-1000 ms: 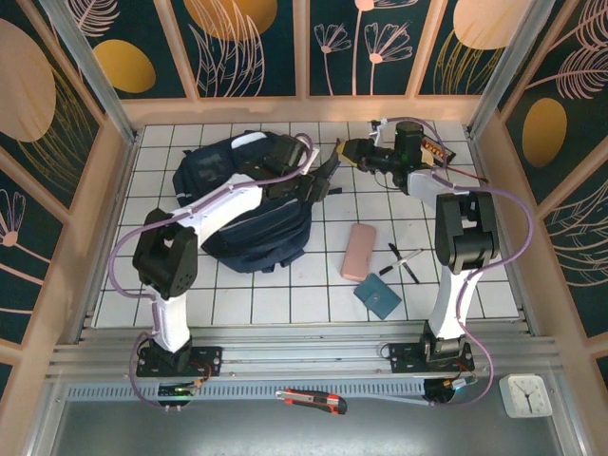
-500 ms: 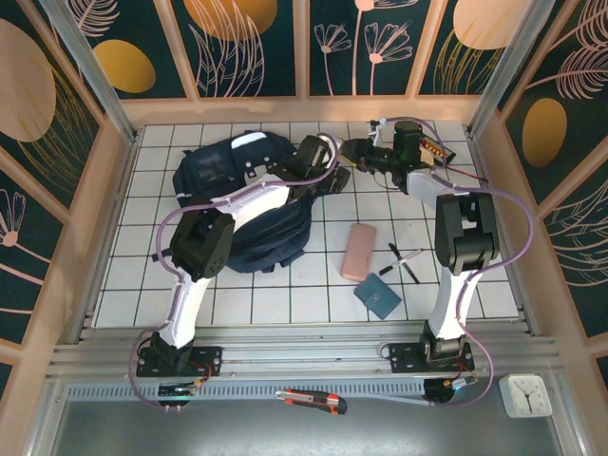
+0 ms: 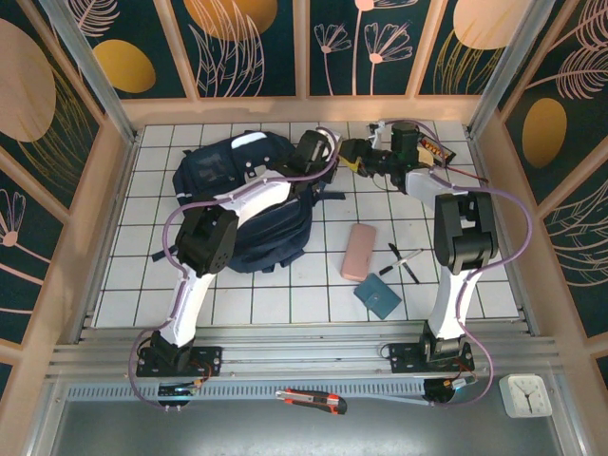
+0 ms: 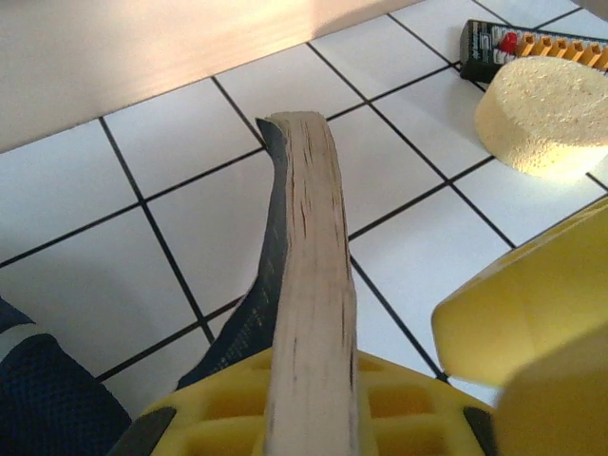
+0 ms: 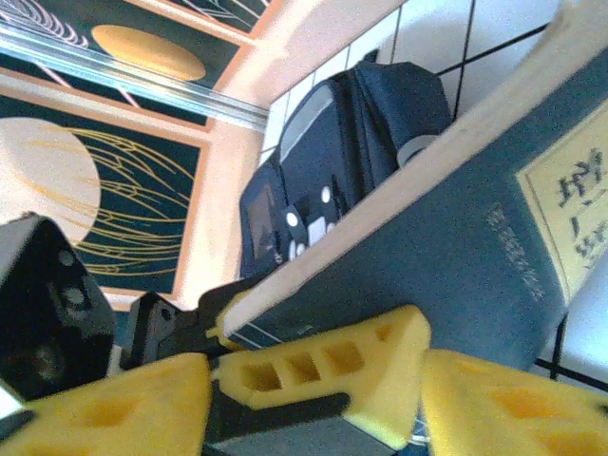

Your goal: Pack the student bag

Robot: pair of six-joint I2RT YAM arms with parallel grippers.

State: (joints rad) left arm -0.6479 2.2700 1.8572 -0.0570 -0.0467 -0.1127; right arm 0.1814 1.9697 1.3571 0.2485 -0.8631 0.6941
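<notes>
At the far middle of the desk [image 3: 285, 285], the left gripper [image 4: 399, 366] was clenched on a blue book [image 4: 304, 237], the right gripper [image 3: 351, 155] stood released beside it, and the student bag [image 3: 204, 171] lay just left; such an edge-only hold risked the book pivoting loose, and its yellow cover label's characters were cropped and unreadable.

A white tiled counter [image 3: 237, 304] with black grid lines stands between dark wall panels [image 3: 256, 57] painted with golden leaves.

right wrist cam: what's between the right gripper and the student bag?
In the right wrist view, a blue-covered book, pinched by the left gripper, stands between the right gripper and the student bag behind it.
</notes>
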